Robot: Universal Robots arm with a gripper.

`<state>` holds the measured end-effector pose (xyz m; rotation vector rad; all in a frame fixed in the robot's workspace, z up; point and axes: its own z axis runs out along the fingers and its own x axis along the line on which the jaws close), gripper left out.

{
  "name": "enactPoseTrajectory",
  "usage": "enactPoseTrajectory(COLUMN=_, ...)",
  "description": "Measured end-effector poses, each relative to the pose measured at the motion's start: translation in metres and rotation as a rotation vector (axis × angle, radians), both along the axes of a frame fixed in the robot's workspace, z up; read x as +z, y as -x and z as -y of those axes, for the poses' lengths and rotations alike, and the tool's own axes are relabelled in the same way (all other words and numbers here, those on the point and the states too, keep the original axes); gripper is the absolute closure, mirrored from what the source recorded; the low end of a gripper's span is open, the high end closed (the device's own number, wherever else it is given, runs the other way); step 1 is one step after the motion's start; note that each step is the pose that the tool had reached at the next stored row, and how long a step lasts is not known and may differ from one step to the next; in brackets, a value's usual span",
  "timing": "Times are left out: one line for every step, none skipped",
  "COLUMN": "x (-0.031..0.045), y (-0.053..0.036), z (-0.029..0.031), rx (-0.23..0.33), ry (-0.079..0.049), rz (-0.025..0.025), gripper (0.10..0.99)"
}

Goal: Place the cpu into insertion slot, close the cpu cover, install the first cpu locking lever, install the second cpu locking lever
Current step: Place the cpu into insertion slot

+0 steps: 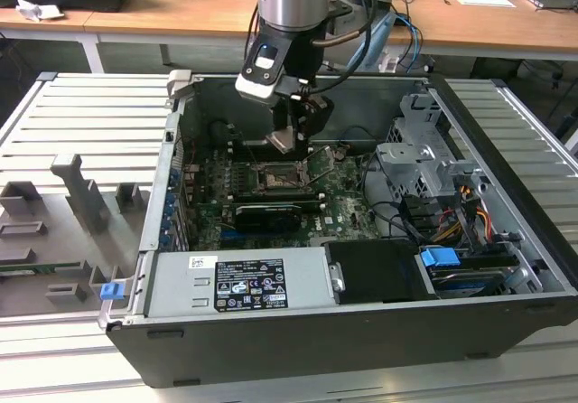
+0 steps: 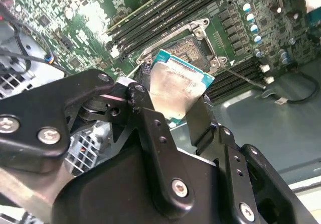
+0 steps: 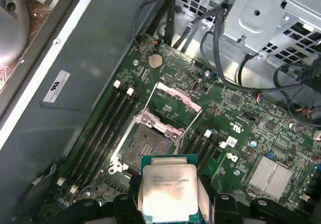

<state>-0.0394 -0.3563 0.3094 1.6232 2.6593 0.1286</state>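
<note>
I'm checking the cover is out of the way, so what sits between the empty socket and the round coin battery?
The cpu cover, flipped open, lies between them in the first wrist view.

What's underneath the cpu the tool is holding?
Below the cpu, gripped by the tool, lies the motherboard with its open insertion slot, cpu cover swung back. The chip hides the slot's nearest edge and the board beneath.

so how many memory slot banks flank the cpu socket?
2. One bank runs along the socket's side nearest the case wall; the other lies on the opposite side, its end partly hidden behind the cpu held in the gripper.
</note>
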Motion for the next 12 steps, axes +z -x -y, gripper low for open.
enactPoseTrajectory(x=-0.0004, y=0.0, z=0.0, rx=-0.039, ry=0.0, rz=0.0, gripper=0.557)
enactPoseTrajectory(x=-0.0008, y=0.0, z=0.0, rx=-0.069, ry=0.0, rz=0.0, gripper=0.557)
enactPoseTrajectory(x=-0.0011, y=0.0, z=0.0, rx=-0.087, ry=0.0, rz=0.0, gripper=0.557)
enactPoseTrajectory(x=-0.0014, y=0.0, z=0.0, rx=-0.099, ry=0.0, rz=0.0, gripper=0.557)
enactPoseTrajectory(x=-0.002, y=0.0, z=0.0, rx=-0.113, ry=0.0, rz=0.0, gripper=0.557)
enactPoseTrajectory(x=-0.0028, y=0.0, z=0.0, rx=-0.121, ry=0.0, rz=0.0001, gripper=0.557)
enactPoseTrajectory(x=-0.0033, y=0.0, z=0.0, rx=-0.123, ry=0.0, rz=0.0001, gripper=0.557)
enactPoseTrajectory(x=-0.0038, y=0.0, z=0.0, rx=-0.123, ry=0.0, rz=0.0, gripper=0.557)
enactPoseTrajectory(x=-0.0042, y=0.0, z=0.0, rx=-0.124, ry=0.0, rz=0.0, gripper=0.557)
enactPoseTrajectory(x=-0.0051, y=0.0, z=0.0, rx=-0.124, ry=0.0, rz=0.0001, gripper=0.557)
enactPoseTrajectory(x=-0.0059, y=0.0, z=0.0, rx=-0.124, ry=0.001, rz=0.0001, gripper=0.557)
enactPoseTrajectory(x=-0.0073, y=0.0, z=0.0, rx=-0.124, ry=0.003, rz=0.0002, gripper=0.557)
